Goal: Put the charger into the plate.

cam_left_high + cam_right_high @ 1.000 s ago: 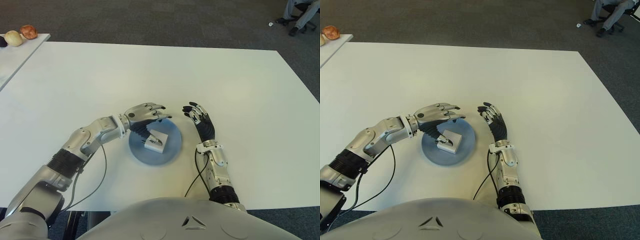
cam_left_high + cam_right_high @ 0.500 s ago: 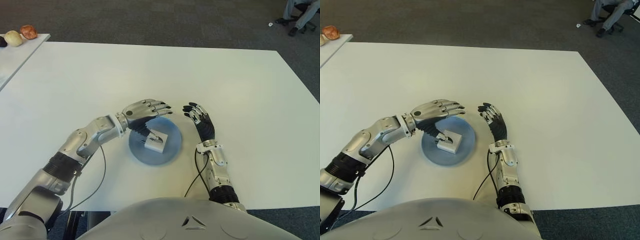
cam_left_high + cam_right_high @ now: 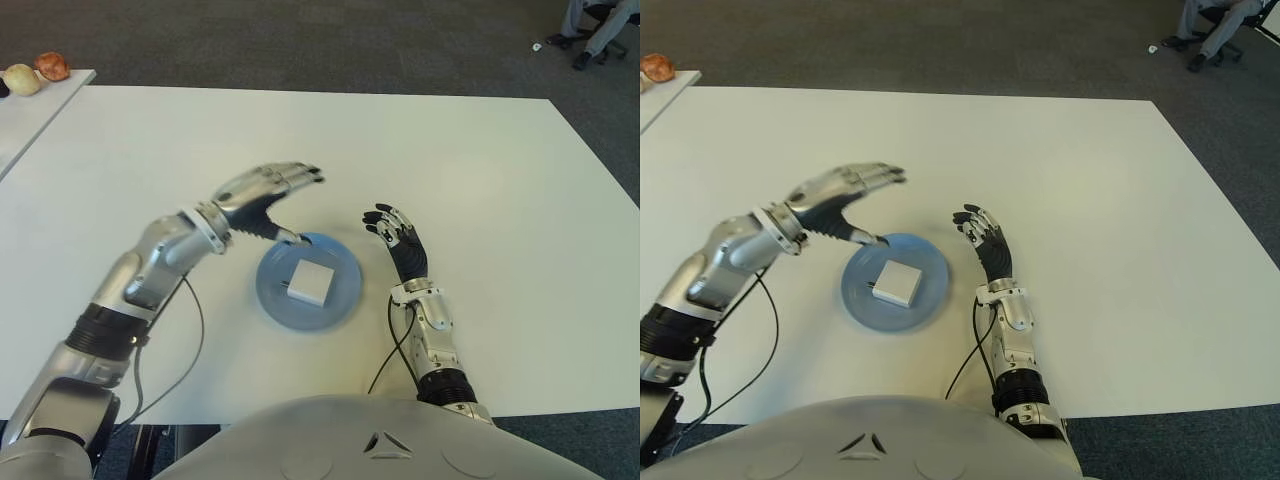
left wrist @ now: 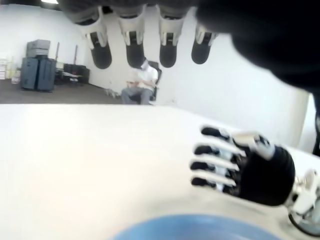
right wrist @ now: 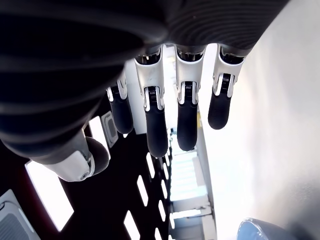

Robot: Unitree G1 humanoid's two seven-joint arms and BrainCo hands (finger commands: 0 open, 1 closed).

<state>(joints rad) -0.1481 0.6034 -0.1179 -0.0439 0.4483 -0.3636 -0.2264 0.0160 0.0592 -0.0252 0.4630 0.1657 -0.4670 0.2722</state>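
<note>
The charger — a flat white block — lay in the middle of the blue plate, touched by neither hand. The plate sat on the white table, near the robot's edge of it.

The left hand was raised over the table just beyond the plate's far-left rim, fingers spread and straight, holding nothing; its thumb pointed down toward that rim, and I could not tell whether it touched. The left wrist view showed the same fingertips extended in a row with only air beneath them.

The right hand stood just beside the plate on its right — palm turned toward the plate, fingers loosely extended and empty. In its own wrist view the fingers hung straight and apart, gripping nothing.

At the far left a second white table carried a few small rounded things. At the top right corner, on the grey carpet, a seated person's legs showed.
</note>
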